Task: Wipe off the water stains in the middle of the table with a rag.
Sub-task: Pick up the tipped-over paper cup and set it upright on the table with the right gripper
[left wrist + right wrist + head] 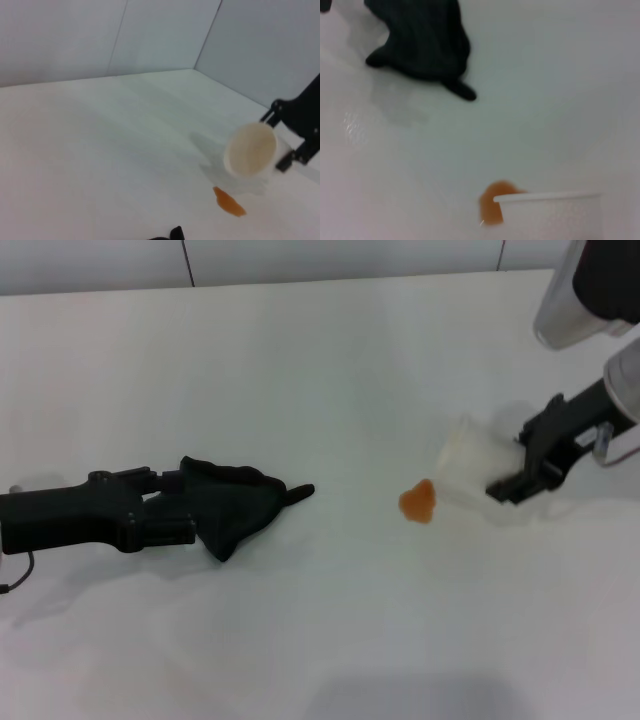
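- A broad white table [300, 360] filled the head view, with a pale wall along its far edge.
- The left gripper [190, 502] lay low over the table on the left, its black arm stretched almost flat and pointing right toward the middle.
- Its fingers were open at a black rag [235, 505], a soft bunched cloth resting on the table, with one thin pointed corner trailing right toward the stain.
- The water stains [418, 502] were a single small orange-brown blot with a lobed outline, lying near the middle of the table, to the right of the rag and clearly apart from it.
- A translucent whitish cup [478, 468] sat tipped on its side just right of the blot, its rim close beside it.
- The right gripper [528, 468] reached in from the far right, angled down and to the left, with its black fingers closing on the cup's wall.
- In the left wrist view, the cup's open mouth [251, 150] faced the camera, with the orange blot [229, 202] on the table just near of it.
- In the right wrist view, the cup's white rim [550, 200] partly covered the blot [492, 205], and the rag [422, 40] lay well beyond.
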Robot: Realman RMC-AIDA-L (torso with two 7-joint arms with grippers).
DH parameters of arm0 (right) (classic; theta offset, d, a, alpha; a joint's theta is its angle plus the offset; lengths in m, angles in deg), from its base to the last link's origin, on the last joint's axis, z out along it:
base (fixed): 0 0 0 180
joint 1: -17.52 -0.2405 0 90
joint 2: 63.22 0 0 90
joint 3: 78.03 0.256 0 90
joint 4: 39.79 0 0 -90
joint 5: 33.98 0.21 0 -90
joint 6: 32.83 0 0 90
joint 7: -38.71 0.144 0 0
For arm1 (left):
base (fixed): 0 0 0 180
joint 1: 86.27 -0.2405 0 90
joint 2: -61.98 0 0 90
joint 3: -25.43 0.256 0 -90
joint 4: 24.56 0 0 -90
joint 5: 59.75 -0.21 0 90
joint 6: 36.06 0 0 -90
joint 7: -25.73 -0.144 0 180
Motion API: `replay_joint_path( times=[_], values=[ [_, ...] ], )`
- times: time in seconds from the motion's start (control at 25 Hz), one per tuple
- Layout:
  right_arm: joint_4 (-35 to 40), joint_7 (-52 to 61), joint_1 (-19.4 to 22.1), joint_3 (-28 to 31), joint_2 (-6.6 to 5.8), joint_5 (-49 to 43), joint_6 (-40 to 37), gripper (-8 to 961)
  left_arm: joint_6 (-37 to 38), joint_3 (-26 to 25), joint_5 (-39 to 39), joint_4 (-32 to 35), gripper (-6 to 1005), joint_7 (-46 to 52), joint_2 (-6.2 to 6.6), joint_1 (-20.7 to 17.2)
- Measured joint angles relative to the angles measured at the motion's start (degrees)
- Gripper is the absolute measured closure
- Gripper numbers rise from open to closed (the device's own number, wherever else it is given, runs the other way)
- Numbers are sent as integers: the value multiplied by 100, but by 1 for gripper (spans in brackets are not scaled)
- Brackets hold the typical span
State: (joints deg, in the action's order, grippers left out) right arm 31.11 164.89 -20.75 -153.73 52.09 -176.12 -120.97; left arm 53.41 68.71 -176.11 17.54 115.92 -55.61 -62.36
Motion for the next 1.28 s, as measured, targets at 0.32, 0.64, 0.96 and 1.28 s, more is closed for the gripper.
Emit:
replay_joint_path(
  times=[0.32, 0.64, 0.96, 1.28],
  values=[
    [993, -169, 347, 424, -5, 784, 338, 358, -87, -10, 0, 0, 125, 7, -3, 1],
    [813, -1518, 1090, 900, -6, 2952, 1067, 357, -176, -11, 0, 0, 125, 2, 0, 21],
    [-385, -3006, 1441, 932, 0, 4210, 1496, 356, -227, -22, 4, 0, 125, 12, -9, 27],
    [-1863, -4704, 1445, 944, 0, 5233, 1669, 355, -271, -21, 1, 0, 125, 67, 9, 27]
  ],
)
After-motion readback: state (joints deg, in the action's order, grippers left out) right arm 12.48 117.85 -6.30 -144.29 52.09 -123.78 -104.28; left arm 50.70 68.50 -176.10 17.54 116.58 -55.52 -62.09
